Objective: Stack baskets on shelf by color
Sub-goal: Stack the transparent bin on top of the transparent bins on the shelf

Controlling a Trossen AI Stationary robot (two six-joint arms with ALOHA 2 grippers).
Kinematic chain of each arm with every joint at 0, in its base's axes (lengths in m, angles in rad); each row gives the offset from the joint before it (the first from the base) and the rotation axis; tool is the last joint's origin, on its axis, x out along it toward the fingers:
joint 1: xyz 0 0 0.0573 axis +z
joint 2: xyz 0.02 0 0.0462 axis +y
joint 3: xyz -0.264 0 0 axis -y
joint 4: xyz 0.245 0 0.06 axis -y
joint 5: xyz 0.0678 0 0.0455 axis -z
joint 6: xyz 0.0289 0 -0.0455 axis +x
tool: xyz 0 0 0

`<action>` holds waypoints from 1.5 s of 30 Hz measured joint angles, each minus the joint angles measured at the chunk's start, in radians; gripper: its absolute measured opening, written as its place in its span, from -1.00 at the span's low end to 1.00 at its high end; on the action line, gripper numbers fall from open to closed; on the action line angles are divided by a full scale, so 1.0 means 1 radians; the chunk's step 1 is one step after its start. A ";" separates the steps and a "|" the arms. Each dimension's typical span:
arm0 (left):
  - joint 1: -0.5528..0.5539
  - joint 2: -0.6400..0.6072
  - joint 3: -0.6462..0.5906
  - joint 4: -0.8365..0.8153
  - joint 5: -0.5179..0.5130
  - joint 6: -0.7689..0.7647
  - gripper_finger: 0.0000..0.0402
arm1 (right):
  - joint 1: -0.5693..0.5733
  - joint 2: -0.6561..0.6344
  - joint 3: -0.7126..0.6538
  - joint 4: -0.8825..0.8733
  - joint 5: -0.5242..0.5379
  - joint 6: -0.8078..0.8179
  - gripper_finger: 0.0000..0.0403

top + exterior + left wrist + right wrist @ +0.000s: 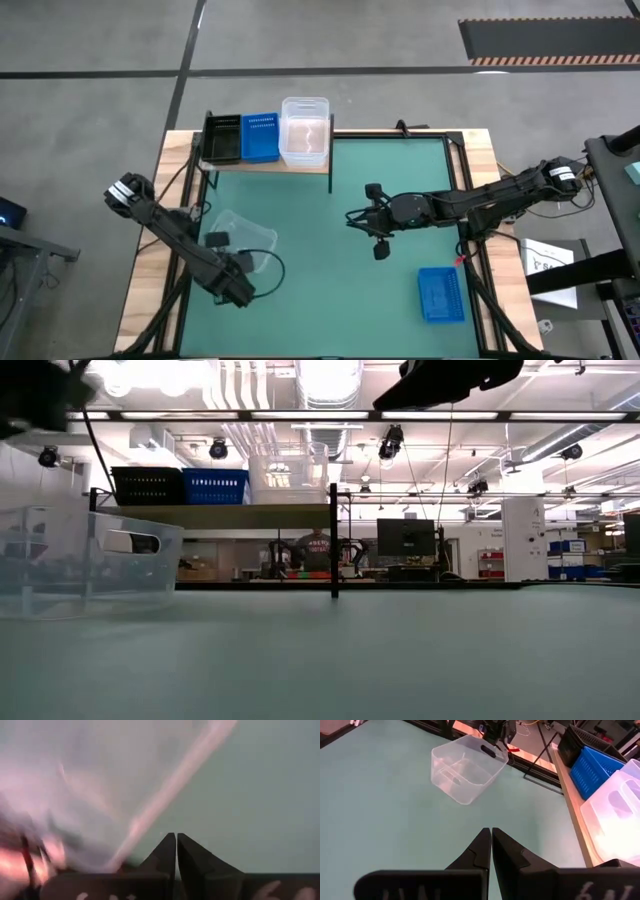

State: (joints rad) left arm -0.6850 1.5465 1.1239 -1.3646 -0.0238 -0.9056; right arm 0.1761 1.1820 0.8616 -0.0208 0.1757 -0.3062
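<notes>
A clear basket (243,238) stands on the green mat at the left; it also shows in the low view (85,565) and the right wrist view (467,767). My left gripper (216,239) is shut (176,837) at the basket's left rim. My right gripper (362,217) is shut and empty (491,832), above the middle of the mat. A blue basket (440,295) lies on the mat at the near right. On the shelf (262,166) stand a black basket (221,139), a blue basket (261,137) and a clear basket (305,130). My left gripper is shut right beside the clear basket's rim (165,795), which runs past the outer side of one finger (162,852). I cannot tell whether it touches the rim. Nothing shows between the fingertips.
The shelf stands at the table's far left on thin black legs (334,540). Cables trail over the mat near the left arm (270,275). Bare mat lies between the clear basket and the blue basket (330,290).
</notes>
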 joint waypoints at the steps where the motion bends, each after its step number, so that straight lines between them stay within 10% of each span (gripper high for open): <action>1: 0.003 -0.006 0.008 0.035 -0.069 0.026 -0.99 | 0.000 0.000 0.000 0.002 0.000 -0.001 -0.96; 11: -0.034 -0.171 -0.015 0.344 -0.800 0.427 -0.99 | -0.028 0.182 0.122 0.102 -0.211 -0.048 -0.96; 18: -0.037 -0.394 -0.189 0.677 -1.115 0.788 -0.99 | -0.053 0.419 0.402 -0.022 -0.335 -0.087 -0.89; 33: -0.038 -0.689 -0.492 0.883 -1.186 0.861 -0.99 | -0.128 0.905 0.952 -0.210 -0.423 -0.209 -0.16; 45: -0.038 -0.702 -0.491 0.877 -1.185 0.896 -0.99 | -0.166 1.222 1.334 -0.424 -0.674 -0.214 -0.12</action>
State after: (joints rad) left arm -0.7227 0.8444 0.6325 -0.4877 -1.2091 -0.0100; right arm 0.0101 2.4039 2.1956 -0.4444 -0.4984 -0.5200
